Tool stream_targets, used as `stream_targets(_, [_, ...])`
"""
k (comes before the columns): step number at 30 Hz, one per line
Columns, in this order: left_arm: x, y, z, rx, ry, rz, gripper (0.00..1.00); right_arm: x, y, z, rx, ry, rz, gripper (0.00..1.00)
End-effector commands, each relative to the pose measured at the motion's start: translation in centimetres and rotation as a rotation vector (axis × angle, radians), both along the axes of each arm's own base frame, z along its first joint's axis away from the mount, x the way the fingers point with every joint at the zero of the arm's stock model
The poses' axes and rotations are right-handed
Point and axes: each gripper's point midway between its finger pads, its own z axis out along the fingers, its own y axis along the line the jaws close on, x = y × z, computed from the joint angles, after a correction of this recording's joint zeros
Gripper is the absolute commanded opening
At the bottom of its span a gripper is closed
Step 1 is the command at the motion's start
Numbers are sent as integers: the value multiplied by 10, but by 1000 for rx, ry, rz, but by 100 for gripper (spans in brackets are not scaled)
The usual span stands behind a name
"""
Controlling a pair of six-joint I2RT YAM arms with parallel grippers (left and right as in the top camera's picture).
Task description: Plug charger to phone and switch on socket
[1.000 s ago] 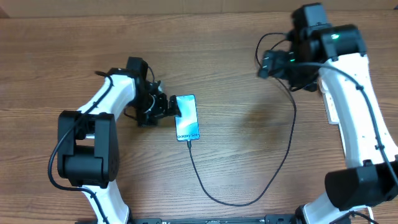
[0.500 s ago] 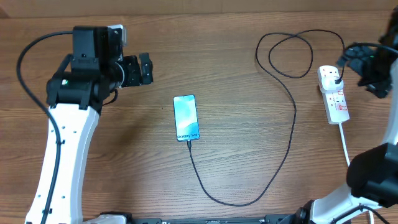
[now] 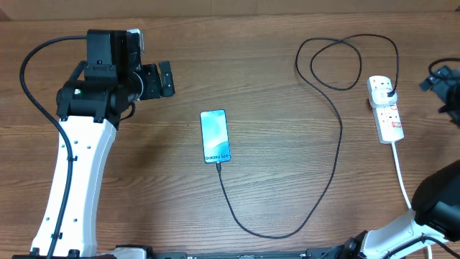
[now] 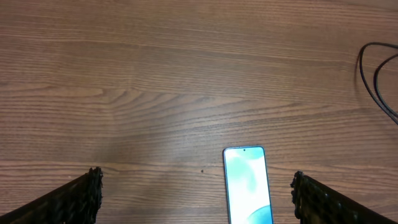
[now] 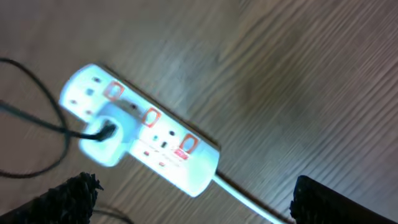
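Note:
The phone (image 3: 215,136) lies flat mid-table, its light-blue screen lit. The charger (image 3: 335,155), a thin black cable, runs from the phone's near end, loops toward the front edge and climbs right, and its plug (image 3: 387,89) sits in the white socket (image 3: 389,117). My left gripper (image 3: 158,80) is open and raised, up and left of the phone; in the left wrist view the phone (image 4: 247,187) lies between the spread fingers (image 4: 76,201). My right gripper (image 5: 196,202) is open above the socket (image 5: 144,138), where the plug (image 5: 103,134) shows. Its red switch markings are blurred.
The socket's thick white lead (image 3: 402,176) runs toward the front right edge. The charger's spare loops (image 3: 338,61) lie at the back right. The left arm (image 3: 75,165) stretches along the left side, and the right arm (image 3: 444,198) fills the right edge.
A second ago the left gripper was beside the phone and the right arm covered the socket. Both have pulled away, the left one up; the right arm moved further right in the last half second.

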Motion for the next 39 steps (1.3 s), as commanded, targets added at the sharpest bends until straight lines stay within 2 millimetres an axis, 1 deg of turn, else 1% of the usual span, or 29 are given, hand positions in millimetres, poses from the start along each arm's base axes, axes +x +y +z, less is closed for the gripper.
stream_targets(1, [0,1,-3,10,7,8,99,-11,1,-29,4,55,8,100])
stream_targets(4, [0,1,-3,10,7,7,100,-11,2,-45,5,56,8,100])
stream_targets(8, [0,1,-3,10,7,7,100,-7,1,-55,11,47,21,100])
stream_targets(10, [0,1,-3,10,7,6,100,-4,2,-63,26,52,30,100])
stream_targets(13, [0,1,-3,10,7,6,99,-3,7,-83,70,86,57,100])
stream_targets(15, [0,1,-3,10,7,6,100,-2,10,-103,114,118,60,100])
stream_targets(19, [0,1,-3,10,7,6,100,3,9,-119,132,124,54,100])
stream_targets(21, [0,1,-3,10,7,6,100,7,7,-121,125,111,48,100])
stream_targets(26, [0,1,-3,10,7,6,100,18,-1,-119,107,53,-24,100])
stream_targets(30, [0,1,-3,10,7,6,100,24,-5,-117,95,29,-30,100])
stream_targets(35, [0,1,-3,10,7,6,99,27,-10,-117,66,20,-35,100])
stream_targets(39, [0,1,-3,10,7,6,100,24,-11,-122,62,36,-39,100])
